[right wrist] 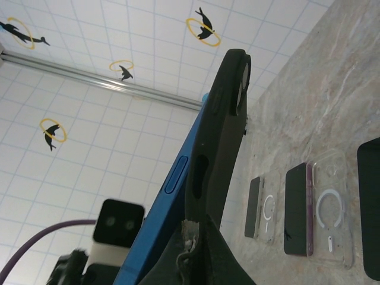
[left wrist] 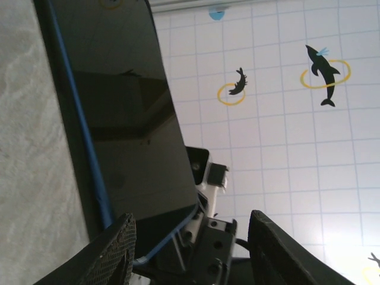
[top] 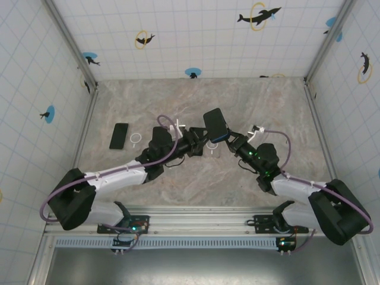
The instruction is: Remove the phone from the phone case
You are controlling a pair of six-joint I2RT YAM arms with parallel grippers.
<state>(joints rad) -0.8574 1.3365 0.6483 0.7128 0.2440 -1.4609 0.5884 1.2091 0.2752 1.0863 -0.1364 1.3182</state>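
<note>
The phone, blue-edged with a dark screen, stands tilted above the table's middle inside a black phone case. In the right wrist view the blue phone edge has parted from the case along one side. My right gripper is shut on the case's lower edge, and from above it sits just right of the phone. My left gripper is open, its fingers wide apart, and the phone's lower corner lies between them near the left finger. From above, the left gripper is just left of the phone.
A black phone lies flat at the table's left, with a clear case with a ring beside it. The right wrist view shows two more phones and clear cases on the marble top. Tiled walls enclose the table.
</note>
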